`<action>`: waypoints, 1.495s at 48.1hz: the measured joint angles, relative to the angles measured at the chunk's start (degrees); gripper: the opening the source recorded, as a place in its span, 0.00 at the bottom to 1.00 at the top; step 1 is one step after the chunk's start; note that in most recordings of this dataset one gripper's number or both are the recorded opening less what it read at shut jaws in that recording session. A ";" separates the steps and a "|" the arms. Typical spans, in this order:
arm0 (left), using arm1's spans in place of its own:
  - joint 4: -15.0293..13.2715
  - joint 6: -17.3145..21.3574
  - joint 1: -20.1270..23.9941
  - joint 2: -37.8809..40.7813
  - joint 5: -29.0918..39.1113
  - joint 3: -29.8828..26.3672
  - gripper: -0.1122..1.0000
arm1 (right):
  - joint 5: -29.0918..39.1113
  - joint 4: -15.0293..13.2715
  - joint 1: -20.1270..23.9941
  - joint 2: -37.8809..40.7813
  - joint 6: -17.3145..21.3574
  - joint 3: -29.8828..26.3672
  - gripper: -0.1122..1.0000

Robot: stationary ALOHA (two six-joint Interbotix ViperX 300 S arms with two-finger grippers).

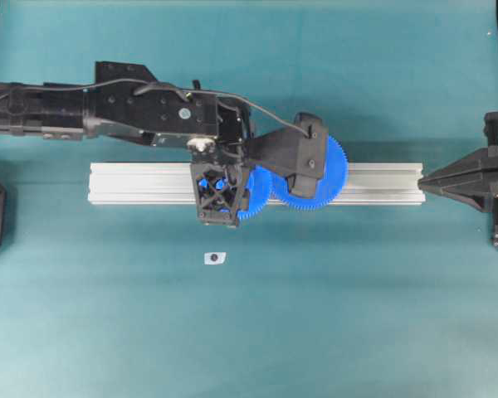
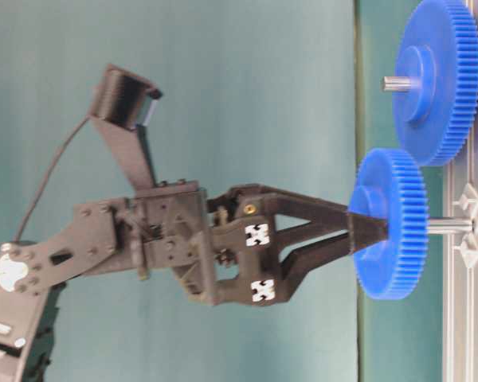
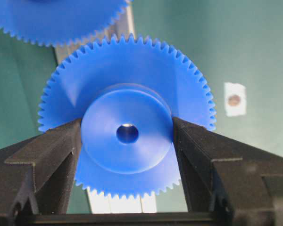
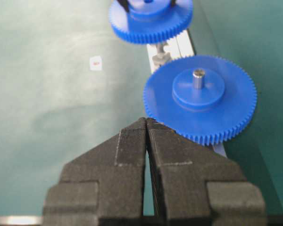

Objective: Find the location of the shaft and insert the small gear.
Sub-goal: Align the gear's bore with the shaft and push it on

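- Left gripper (image 2: 370,233) has its fingers (image 3: 52,155) clamped on the small gear's (image 2: 392,235) hub, bore lined up with the shaft (image 2: 448,226) on the rail (image 1: 373,184), partly threaded.
- Right gripper (image 4: 146,123), fingers together, waits clear beside the big gear (image 4: 200,99).

Overhead cam looks straight down on me, mid-range. Table-level cam is side-on, rolled, close. My left wrist cam stares close at the small gear (image 3: 127,133), rail (image 1: 373,184) toward 12. Right wrist cam shares both gears, big gear (image 4: 200,96) at 3.
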 measured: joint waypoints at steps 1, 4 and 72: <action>0.00 0.00 0.09 0.09 -0.09 0.00 0.67 | 0.00 0.00 0.00 0.00 0.00 0.00 0.12; 0.00 0.00 0.09 0.18 -0.26 0.26 0.67 | 0.09 0.00 0.00 0.00 0.00 0.00 0.12; -0.35 0.88 2.11 -0.44 -2.29 2.72 0.67 | 0.09 0.00 0.00 0.00 0.00 0.00 0.12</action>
